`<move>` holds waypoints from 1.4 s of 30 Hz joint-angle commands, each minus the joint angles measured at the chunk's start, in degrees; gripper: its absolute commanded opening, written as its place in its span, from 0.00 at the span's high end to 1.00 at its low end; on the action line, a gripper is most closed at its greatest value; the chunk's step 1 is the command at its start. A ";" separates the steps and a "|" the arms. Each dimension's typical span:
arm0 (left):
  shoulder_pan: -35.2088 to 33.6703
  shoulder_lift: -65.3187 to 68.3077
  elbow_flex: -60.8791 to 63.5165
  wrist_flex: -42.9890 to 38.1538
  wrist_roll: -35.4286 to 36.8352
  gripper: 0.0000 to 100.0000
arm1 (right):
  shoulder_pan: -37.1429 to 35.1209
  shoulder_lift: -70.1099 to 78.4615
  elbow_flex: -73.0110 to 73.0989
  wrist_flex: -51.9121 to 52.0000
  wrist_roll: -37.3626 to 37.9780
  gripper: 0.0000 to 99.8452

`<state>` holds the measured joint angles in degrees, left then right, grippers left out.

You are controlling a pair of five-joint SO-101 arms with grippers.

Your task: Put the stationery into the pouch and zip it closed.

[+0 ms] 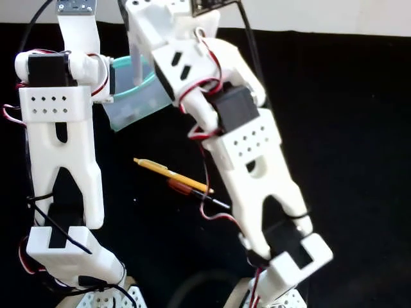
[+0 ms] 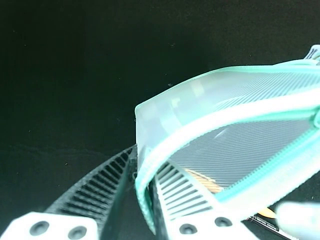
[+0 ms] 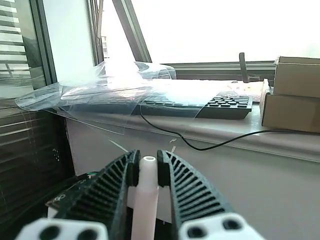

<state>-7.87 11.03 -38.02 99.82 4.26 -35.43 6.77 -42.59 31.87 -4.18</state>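
The translucent pouch [image 1: 131, 99] with a teal zipper hangs lifted over the black table, its mouth open upward. My left gripper [image 2: 142, 172] is shut on the pouch's [image 2: 220, 135] end edge. My right gripper [image 3: 147, 160] is shut on a white stick-shaped stationery item [image 3: 146, 200]. In the high view that white item [image 1: 137, 64] stands upright with its lower end at the pouch's mouth. A yellow pen [image 1: 172, 174] and a red-and-black pen [image 1: 196, 193] lie side by side on the table between the arms.
The black table [image 1: 347, 128] stretches to the right of the arms. Both arm bases [image 1: 96, 295] stand at the near edge. The right wrist view looks toward a windowsill with a keyboard [image 3: 220, 105] and cardboard boxes [image 3: 295, 95].
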 commanded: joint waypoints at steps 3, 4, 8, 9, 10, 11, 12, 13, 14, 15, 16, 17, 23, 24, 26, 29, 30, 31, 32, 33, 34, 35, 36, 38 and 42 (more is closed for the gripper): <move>0.75 1.10 0.48 -0.18 0.53 0.99 | 0.92 5.14 -8.92 -1.36 0.00 0.99; 0.75 1.10 0.48 -0.18 0.53 0.99 | 0.92 6.02 -9.80 -1.36 0.00 0.99; 0.75 1.10 0.48 -0.18 0.53 0.99 | 0.92 9.45 -12.62 -1.36 0.09 0.99; 0.75 1.10 0.40 -0.18 0.53 0.99 | 0.92 10.33 -12.97 -1.36 0.09 0.99; 0.75 1.01 0.40 -0.18 0.53 0.99 | 0.92 10.95 -12.97 -1.36 -0.09 0.99; 0.75 1.01 0.40 -0.18 0.53 0.99 | 0.92 11.65 -12.97 -1.19 -0.09 0.99; 0.75 0.92 0.40 -0.26 0.53 0.99 | 0.92 12.18 -12.79 -1.10 -0.09 0.99; 0.66 0.92 0.40 -0.26 0.62 0.99 | 0.92 12.62 -12.53 -1.10 -0.09 0.99; 0.57 0.92 0.40 -0.26 0.62 0.99 | 0.92 12.97 -12.44 -1.01 -0.09 0.99; 0.40 0.84 0.40 -0.26 0.62 0.99 | 0.92 13.32 -12.44 -1.01 -0.09 0.99; 0.31 0.84 0.40 -0.26 0.62 0.99 | 0.92 13.67 -12.35 -0.84 -0.09 0.99; 0.04 0.75 0.40 -0.62 0.62 0.99 | 1.01 14.02 -12.35 -0.04 -0.09 0.99; -0.92 0.75 0.40 -1.67 0.79 0.99 | 1.01 14.64 -12.35 6.46 0.00 0.99; -0.92 0.75 0.40 -1.85 1.05 0.99 | 1.01 14.64 -12.35 7.69 0.00 0.99; -0.92 0.84 0.40 -1.85 2.37 0.99 | 0.75 14.64 -12.35 10.33 0.09 0.99; -0.92 1.10 0.40 -2.55 2.73 0.99 | 0.66 14.55 -12.35 13.58 0.09 0.99; -0.92 1.10 0.40 -2.73 2.73 0.99 | 0.66 14.46 -12.35 14.73 0.09 0.99; -0.92 1.10 0.40 -2.73 2.73 0.99 | 0.66 14.37 -12.44 16.22 0.00 0.99; -0.92 1.01 0.40 -2.73 2.73 0.99 | 0.66 14.37 -12.62 17.80 0.00 0.99; -0.92 1.01 0.40 -2.73 2.73 0.99 | 0.57 14.37 -12.70 19.56 0.00 0.99; -0.92 1.01 0.40 -2.73 2.81 0.99 | 0.48 14.37 -12.79 21.05 0.00 0.99; -0.92 1.10 0.40 -2.73 2.81 0.99 | 0.22 14.29 -12.88 22.64 0.09 0.99; -0.92 1.10 0.40 -2.73 2.81 0.99 | -0.04 14.29 -12.88 23.96 0.09 0.99; -0.92 1.10 0.31 -2.73 3.43 0.99 | -0.40 14.29 -12.88 27.03 0.18 0.99; -1.54 1.01 0.31 -2.73 4.04 0.99 | -1.89 14.20 -12.97 32.31 0.26 0.99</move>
<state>-8.40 11.56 -38.02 97.19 7.43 -35.96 21.80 -53.32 61.32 -4.26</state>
